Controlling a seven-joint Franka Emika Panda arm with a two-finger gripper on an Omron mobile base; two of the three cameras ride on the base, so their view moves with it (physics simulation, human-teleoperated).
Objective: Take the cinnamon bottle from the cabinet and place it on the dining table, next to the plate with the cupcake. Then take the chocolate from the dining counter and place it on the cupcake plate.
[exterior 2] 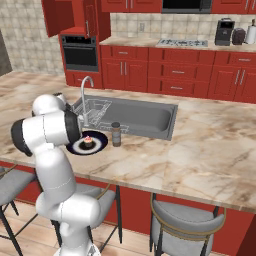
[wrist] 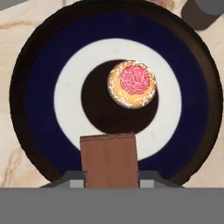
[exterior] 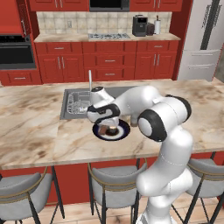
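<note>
Chocolate [wrist: 109, 159] sat pinched between the two finger tips of the gripper [wrist: 110, 183], jaws pressed against its sides, held upright and poised directly over the plate [wrist: 39, 92]. In the hand view the bar hung over the near part of the plate, just short of the cupcake [wrist: 132, 84], which sat a little off the plate's middle. That offset looked deliberate: lowering there would likely land the bar on bare plate without knocking the cupcake.

From the left base view the gripper [exterior: 105, 127] was low above the plate [exterior: 124, 131] on the dining table [exterior: 39, 127], arm folded forward and down. Whether the bar already touched the plate I could not tell.

Cinnamon bottle [exterior 2: 116, 134] stood upright on the dining table just beside the plate [exterior 2: 100, 142], on the sink [exterior 2: 150, 117] side, so the first half of the task looked done. Its placement left the gripper's approach free. Cupcake [exterior 2: 88, 141] showed on the plate in the right base view.

Remaining step, as judged: release the bar and pull up.
</note>
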